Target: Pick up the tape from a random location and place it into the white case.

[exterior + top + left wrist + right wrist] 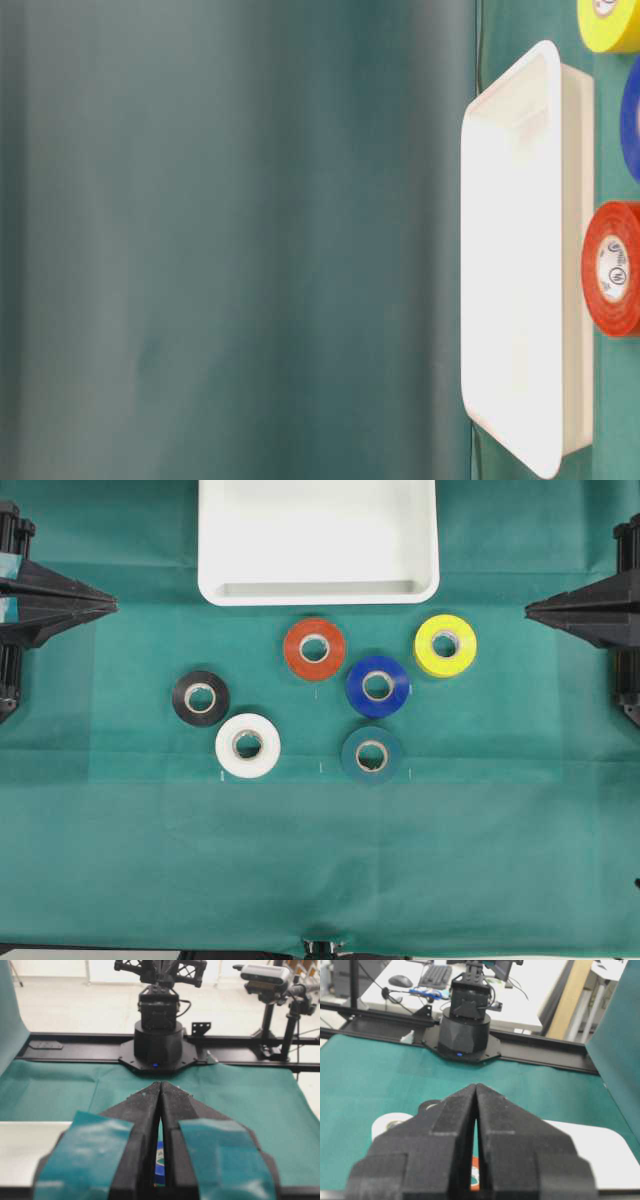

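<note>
The tape point(200, 698), a small black roll with a pale grey core, lies flat on the green cloth left of centre. In the right wrist view only a sliver of the tape point(427, 1105) shows past my fingers. The white case point(318, 530) sits at the back centre with nothing in it, and its side wall point(577, 250) faces the table-level view. My left gripper point(113, 604) hangs shut at the left edge, far from the tape, its tips touching point(161, 1083). Shut and holding nothing, my right gripper point(528, 607) rests at the right edge point(476, 1085).
Other rolls lie around the middle: white point(248, 745) right beside the tape, red point(314, 648), blue point(378, 686), dark teal point(372, 755) and yellow point(445, 645). The red roll point(612, 268) lies close to the case's front wall.
</note>
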You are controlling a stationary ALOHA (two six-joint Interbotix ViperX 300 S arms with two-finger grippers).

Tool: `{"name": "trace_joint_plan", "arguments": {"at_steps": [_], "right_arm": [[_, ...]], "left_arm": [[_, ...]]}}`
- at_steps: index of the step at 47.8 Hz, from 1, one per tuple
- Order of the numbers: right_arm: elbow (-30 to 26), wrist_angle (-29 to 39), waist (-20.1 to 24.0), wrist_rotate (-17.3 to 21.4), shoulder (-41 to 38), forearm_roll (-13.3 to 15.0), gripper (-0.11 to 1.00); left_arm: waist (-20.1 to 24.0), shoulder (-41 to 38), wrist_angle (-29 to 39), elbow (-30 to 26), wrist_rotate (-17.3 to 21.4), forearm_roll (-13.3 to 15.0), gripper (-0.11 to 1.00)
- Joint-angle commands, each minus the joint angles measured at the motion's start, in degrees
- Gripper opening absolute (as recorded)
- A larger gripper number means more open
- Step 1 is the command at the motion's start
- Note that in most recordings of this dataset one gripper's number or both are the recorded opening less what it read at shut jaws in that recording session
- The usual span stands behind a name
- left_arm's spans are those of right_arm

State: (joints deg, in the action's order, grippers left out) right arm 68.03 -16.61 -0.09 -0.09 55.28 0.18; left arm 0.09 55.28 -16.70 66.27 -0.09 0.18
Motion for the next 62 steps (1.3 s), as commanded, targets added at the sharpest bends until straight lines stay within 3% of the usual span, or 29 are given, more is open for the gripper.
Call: {"name": "trace_joint_plan", "arguments": {"at_steps": [1,12,34,39,47,51,54,62], "right_arm": [[-1.76,0.00,0.00,0.18,-0.79,-0.26,0.00],[-2.99,4.04,0.00,0.09,-1.32,-0.35,0.00],[-3.08,5.45,0.00,0.00,-1.14,-0.09,0.00],[-3.08,5.54,0.00,0.00,-1.14,-0.09,0.00],[-3.16,5.54,-0.09,0.00,-1.14,-0.09,0.00],[-3.16,5.63,0.00,0.00,-1.14,-0.09,0.00],[-3.25,5.89,0.00,0.00,-1.14,-0.09,0.00],[-3.60,6.24,0.00,0.00,-1.14,-0.09,0.00]], "left_arm": [[-0.26,-0.44,0.62,-0.44,0.18,0.09,0.02],[-0.26,-0.53,1.49,-0.79,0.35,0.09,0.02],[-0.26,-0.53,1.76,-0.79,-0.09,0.18,0.04],[-0.26,-0.53,1.67,-0.79,-0.09,0.18,0.23],[-0.26,-0.70,3.25,-0.79,0.00,0.26,0.74],[-0.26,-0.70,4.48,-0.79,0.18,0.26,0.93],[-0.26,-0.62,4.92,-0.79,0.00,0.26,1.00],[-0.26,-0.70,5.10,-0.79,0.00,0.26,1.00]]}}
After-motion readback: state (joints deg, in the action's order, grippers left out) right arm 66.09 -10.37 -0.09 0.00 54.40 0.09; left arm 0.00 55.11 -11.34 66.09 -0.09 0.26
